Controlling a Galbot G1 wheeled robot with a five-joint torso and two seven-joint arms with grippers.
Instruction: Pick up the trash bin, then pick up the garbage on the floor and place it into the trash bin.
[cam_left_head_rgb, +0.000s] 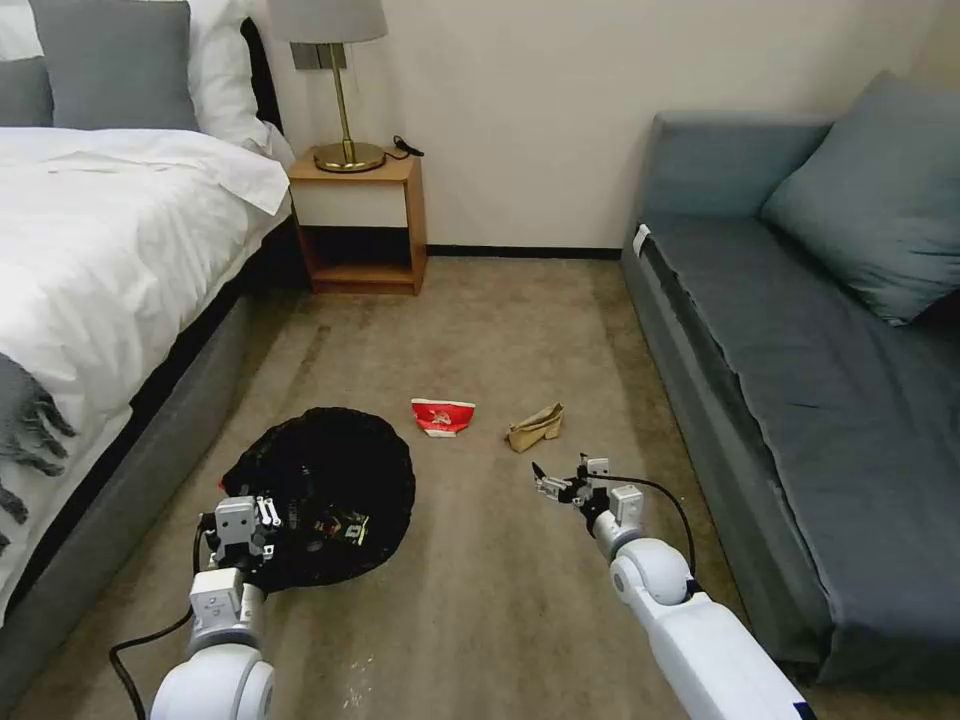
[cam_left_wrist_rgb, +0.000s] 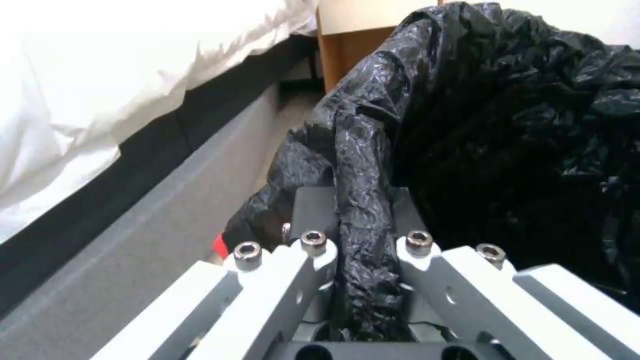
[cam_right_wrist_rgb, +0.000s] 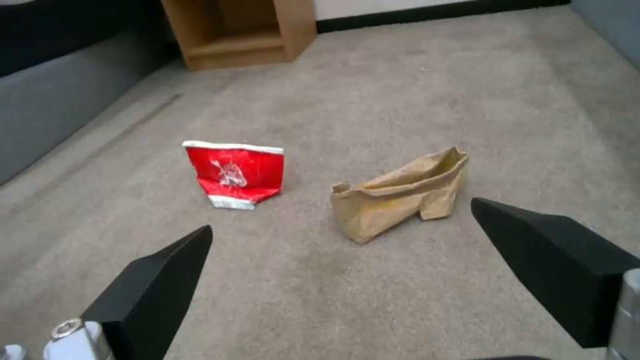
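The trash bin (cam_left_head_rgb: 325, 490), lined with a crinkly black bag (cam_left_wrist_rgb: 507, 130), hangs low at the left with my left gripper (cam_left_head_rgb: 262, 520) shut on its near rim; the bag's edge is pinched between the fingers (cam_left_wrist_rgb: 313, 220). Some litter lies inside it. On the carpet ahead lie a crushed red-and-white paper container (cam_left_head_rgb: 442, 416) (cam_right_wrist_rgb: 235, 173) and a crumpled tan paper (cam_left_head_rgb: 536, 427) (cam_right_wrist_rgb: 399, 192). My right gripper (cam_left_head_rgb: 562, 478) (cam_right_wrist_rgb: 347, 260) is open, hovering a little short of the tan paper, which sits between its black fingertips (cam_right_wrist_rgb: 167, 270) in the right wrist view.
A bed (cam_left_head_rgb: 110, 260) with a grey base runs along the left, close to the bin. A wooden nightstand (cam_left_head_rgb: 362, 225) with a lamp stands at the back wall. A grey sofa (cam_left_head_rgb: 800, 380) fills the right side. Bare carpet (cam_left_head_rgb: 480, 600) lies between them.
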